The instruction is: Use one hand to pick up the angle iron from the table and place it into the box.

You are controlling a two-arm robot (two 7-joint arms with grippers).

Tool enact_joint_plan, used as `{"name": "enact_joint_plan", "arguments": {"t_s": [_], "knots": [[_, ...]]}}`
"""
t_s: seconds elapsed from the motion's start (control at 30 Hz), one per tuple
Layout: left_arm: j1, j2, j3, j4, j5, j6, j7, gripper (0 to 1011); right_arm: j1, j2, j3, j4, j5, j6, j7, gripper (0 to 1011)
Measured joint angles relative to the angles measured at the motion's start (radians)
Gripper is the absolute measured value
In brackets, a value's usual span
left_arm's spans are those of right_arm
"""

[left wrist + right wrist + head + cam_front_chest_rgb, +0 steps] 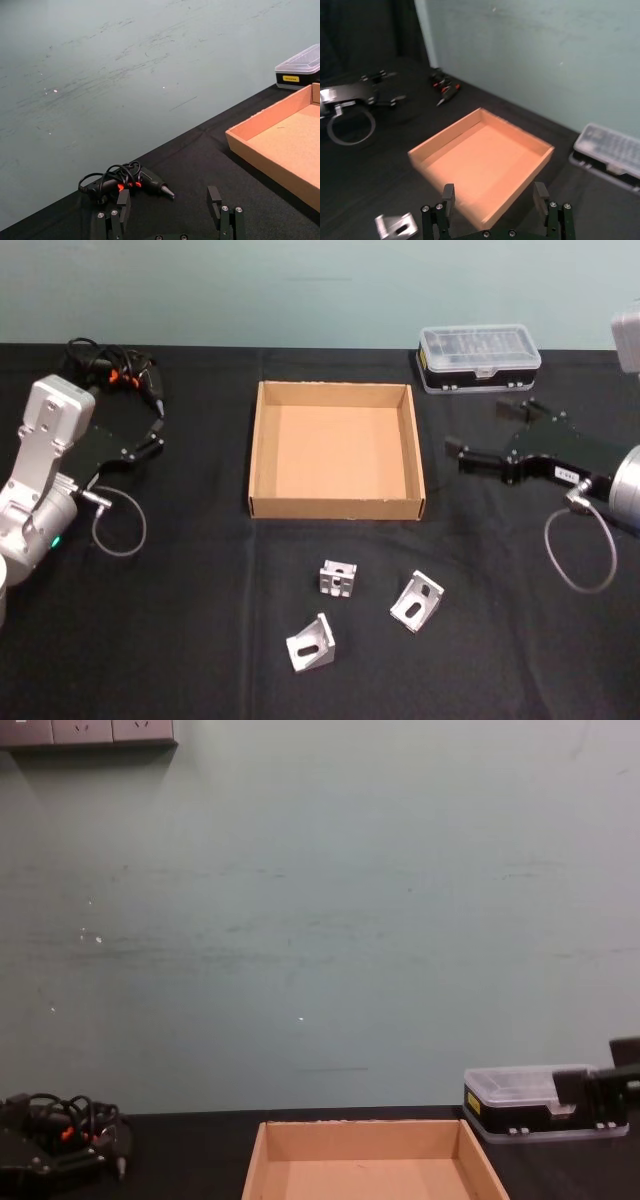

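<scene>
Nearest, three silver angle irons on the black table, apart from each other, just before one tan box. Left gripper and right gripper beside the box, pointing at it, fingers wide apart, holding nothing.

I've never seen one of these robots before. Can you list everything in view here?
angle irons: three, silver, on the table in front of the box, apart from each other
box: one, tan cardboard, no lid, nothing inside, middle of the table
case: one, black with a clear lid, back right, beyond the box
tool: one, black with looping cables and red bits, back left
table: one, matte black, under everything
wall: pale green, behind the table
left gripper: one, black on a silver-grey arm, open, left of the box
right gripper: one, black, open, right of the box near the case
</scene>
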Motion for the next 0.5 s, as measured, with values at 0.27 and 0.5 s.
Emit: {"name": "enact_joint_plan", "arguments": {"t_s": [0.27,0.5], "knots": [[0.000,0.000,0.000,0.000,0.000,0.000,0.000,1000,-0.031,0.052,-0.036,-0.046,0.030,0.083,0.021,1004],[0.000,0.000,0.000,0.000,0.000,0.000,0.000,1000,-0.036,0.080,-0.096,-0.047,0.030,0.125,0.031,1004]]}}
